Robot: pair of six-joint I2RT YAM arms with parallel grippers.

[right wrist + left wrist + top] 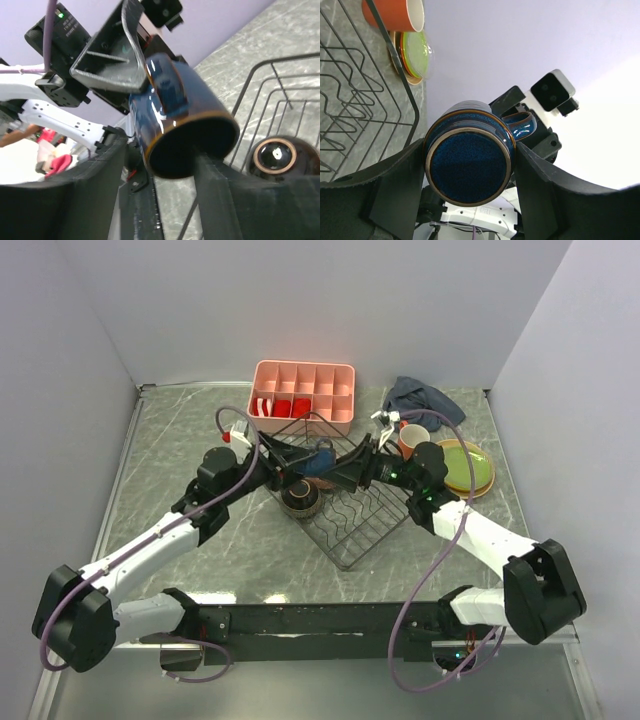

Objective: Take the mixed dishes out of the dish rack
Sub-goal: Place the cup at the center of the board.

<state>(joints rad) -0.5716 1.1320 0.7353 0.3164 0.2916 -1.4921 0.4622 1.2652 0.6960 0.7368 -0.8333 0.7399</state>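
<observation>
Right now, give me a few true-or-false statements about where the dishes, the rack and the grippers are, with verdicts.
1. The small dark-blue glazed cup sits between the left gripper's fingers. True.
2. The dark-brown glossy bowl lies outside the black wire dish rack. False: it sits inside it.
3. The orange ceramic mug stands outside the rack, next to the stacked round plates. True.
4. The lime green plate stands upright in the rack's slots. False: it lies flat on top of that stack.
5. The pink plastic compartment tray holds nothing. False: red-white items fill some compartments.
</observation>
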